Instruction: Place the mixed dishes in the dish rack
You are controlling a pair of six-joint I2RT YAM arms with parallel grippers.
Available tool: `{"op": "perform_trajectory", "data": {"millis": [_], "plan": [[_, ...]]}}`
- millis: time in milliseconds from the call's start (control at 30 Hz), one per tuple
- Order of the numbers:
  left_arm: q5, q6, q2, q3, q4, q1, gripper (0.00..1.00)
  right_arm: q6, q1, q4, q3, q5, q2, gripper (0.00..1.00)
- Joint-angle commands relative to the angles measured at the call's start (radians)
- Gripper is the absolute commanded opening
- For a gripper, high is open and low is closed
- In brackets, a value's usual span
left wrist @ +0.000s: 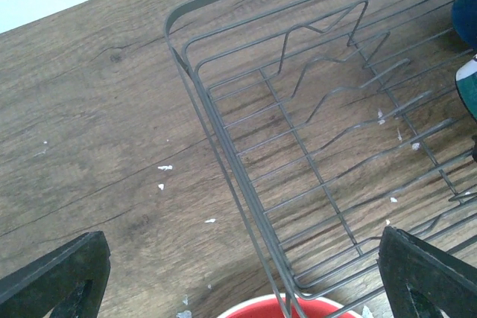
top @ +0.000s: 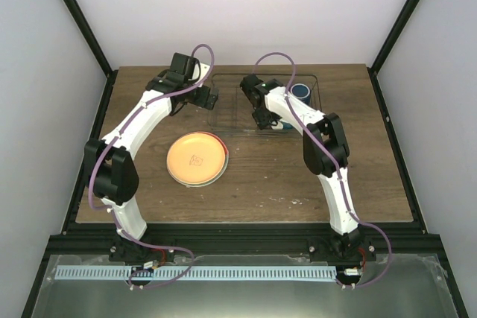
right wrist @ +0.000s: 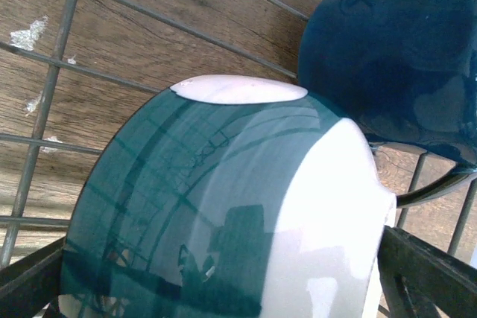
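1. Your right fingers (right wrist: 428, 273) are spread wide, 1 on each side of the bowl (right wrist: 223, 206). The bowl lies tilted, teal side up, on the wires of the rack (left wrist: 212, 121). Whether the pads touch it cannot be told, but it looks set down, not pinched.
2. The mug (right wrist: 395, 57) sits in the rack at its far right end, just beside the bowl. The 2 look to be touching.
3. Your left fingers (left wrist: 59, 273) are spread with nothing between them. They hover over the rack's near left corner, close to its vacant upright dividers (left wrist: 322, 60).
4. The plate (top: 197, 159), orange, lies flat on the desk (left wrist: 89, 124), just beside that same corner. A red rim (left wrist: 276, 307) at the bottom of the left wrist view is the edge of a red plate under it.
5. The step in hand, as I judge it, is to clear the right arm from the bowl. Lift straight up with the fingers wide, so neither pad drags the bowl into the mug.
6. The plate likely comes next. It lies flat, so take it by the rim and stand it on edge between 2 dividers.
7. For room, the left half of the rack is free, and bare desk lies left and right of the plate. Mind the thin rack wall, which can snag a finger, and the black frame (top: 392, 147) along the desk's sides.
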Motion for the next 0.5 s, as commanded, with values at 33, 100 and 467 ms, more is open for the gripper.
{"op": "perform_trajectory", "data": {"millis": [33, 100, 467], "plan": [[0.022, 0.016, 0.023, 0.017, -0.006, 0.004, 1.0, 0.023, 0.038, -0.033, 0.028, -0.053, -0.042, 1.0], [0.023, 0.018, 0.023, 0.017, -0.008, 0.004, 1.0, 0.027, 0.043, -0.041, 0.031, -0.061, -0.044, 1.0], [0.029, 0.022, 0.031, 0.017, -0.014, 0.004, 1.0, 0.038, 0.058, -0.051, 0.026, -0.029, -0.046, 1.0]]}}
